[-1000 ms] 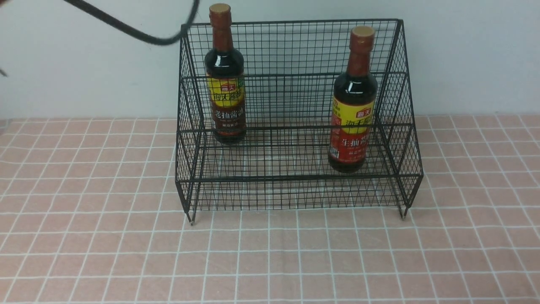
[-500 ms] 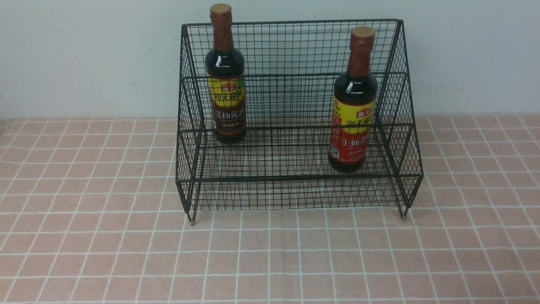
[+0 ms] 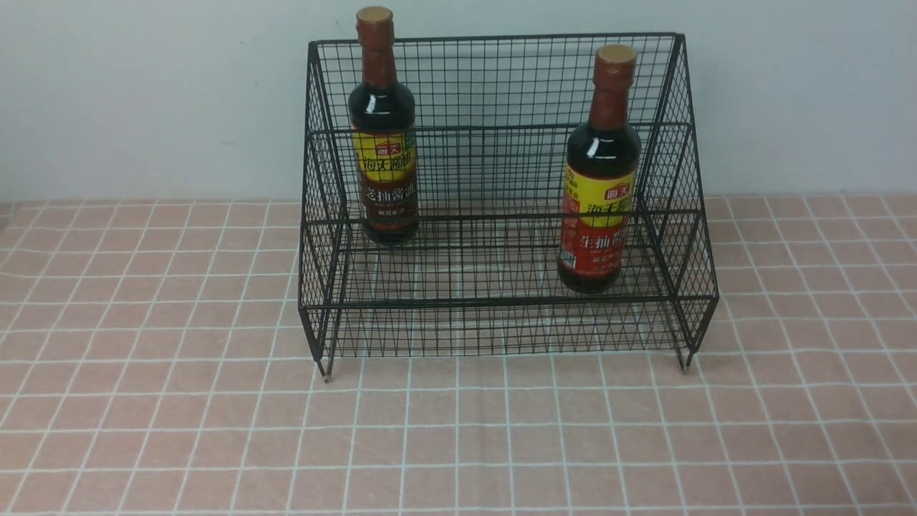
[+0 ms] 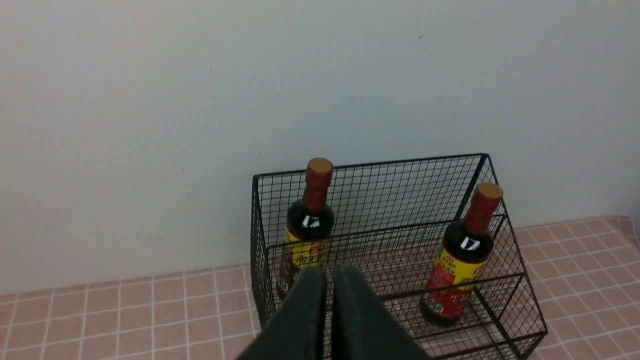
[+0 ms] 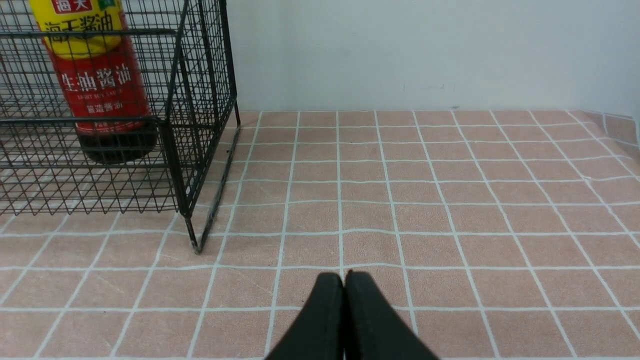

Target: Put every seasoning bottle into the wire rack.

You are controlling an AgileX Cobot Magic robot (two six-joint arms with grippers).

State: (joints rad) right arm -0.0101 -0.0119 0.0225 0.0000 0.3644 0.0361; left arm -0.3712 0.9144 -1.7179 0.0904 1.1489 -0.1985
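The black wire rack (image 3: pixel 501 301) stands on the tiled table against the wall. The brown-label bottle (image 3: pixel 383 143) stands upright on its upper tier at the left. The red-label bottle (image 3: pixel 598 193) stands upright on the lower tier at the right. Neither gripper shows in the front view. In the left wrist view my left gripper (image 4: pixel 330 275) is shut and empty, held off in front of the rack (image 4: pixel 500 310), with the brown-label bottle (image 4: pixel 307 225) and the red-label bottle (image 4: pixel 460 260) beyond it. In the right wrist view my right gripper (image 5: pixel 344 277) is shut and empty, low over the table to the right of the rack (image 5: pixel 200 150) and the red-label bottle (image 5: pixel 100 85).
A pink tiled cloth (image 3: pixel 458 437) covers the table. A pale wall (image 3: pixel 143 100) rises right behind the rack. The cloth's right edge (image 5: pixel 620 125) shows in the right wrist view.
A black cable that hung across the top left a second ago has gone out of the front view. The bottles and the rack have not moved.
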